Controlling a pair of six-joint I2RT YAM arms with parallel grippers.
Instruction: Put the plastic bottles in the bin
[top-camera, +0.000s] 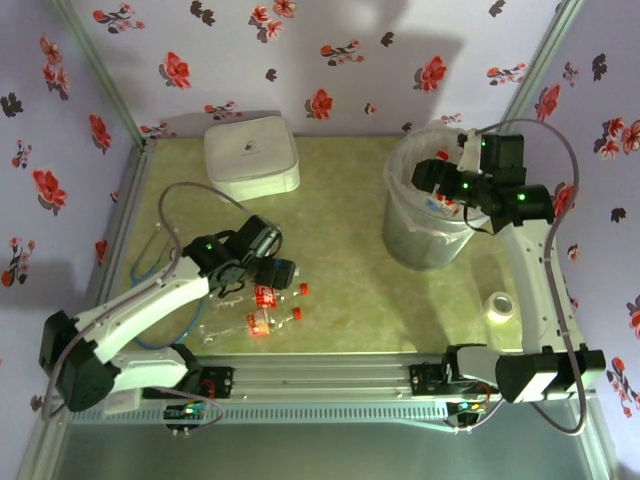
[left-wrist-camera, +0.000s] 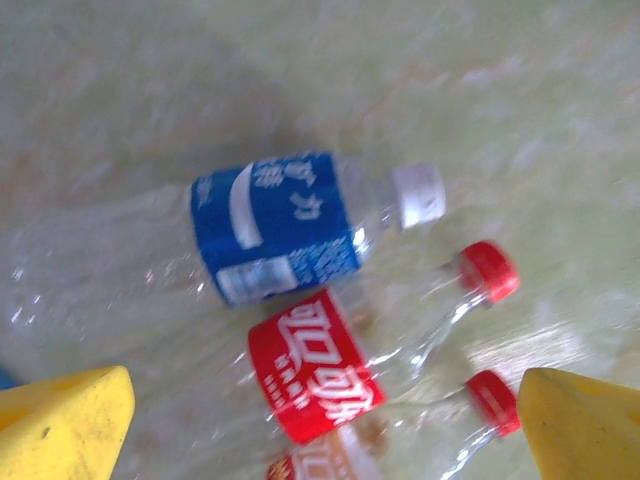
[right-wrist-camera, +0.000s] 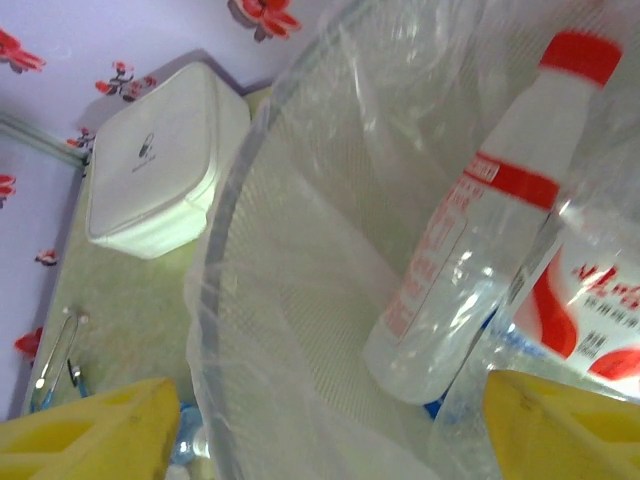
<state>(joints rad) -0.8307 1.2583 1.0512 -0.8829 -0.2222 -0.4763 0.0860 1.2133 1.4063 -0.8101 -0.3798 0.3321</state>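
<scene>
Several plastic bottles lie on the table under my left gripper (top-camera: 272, 268). The left wrist view looks down on a blue-labelled bottle (left-wrist-camera: 275, 225) with a white cap. A red-labelled bottle (left-wrist-camera: 315, 365) with a red cap lies beside it, and a second red-capped one (left-wrist-camera: 330, 462) sits at the bottom edge. My left gripper (left-wrist-camera: 320, 440) is open above them, holding nothing. My right gripper (top-camera: 442, 185) hangs open over the bin (top-camera: 405, 235). Its wrist view looks into the bin (right-wrist-camera: 215, 250), where a red-capped bottle (right-wrist-camera: 470, 240) leans and another bottle (right-wrist-camera: 590, 300) lies. My right gripper (right-wrist-camera: 325, 440) is empty.
A white rounded square box (top-camera: 251, 156) stands at the back left and also appears as the white box (right-wrist-camera: 160, 160) beyond the bin rim. A small roll of tape (top-camera: 500, 306) lies near the right arm. The bottles (top-camera: 215, 330) on the table lie near the front rail.
</scene>
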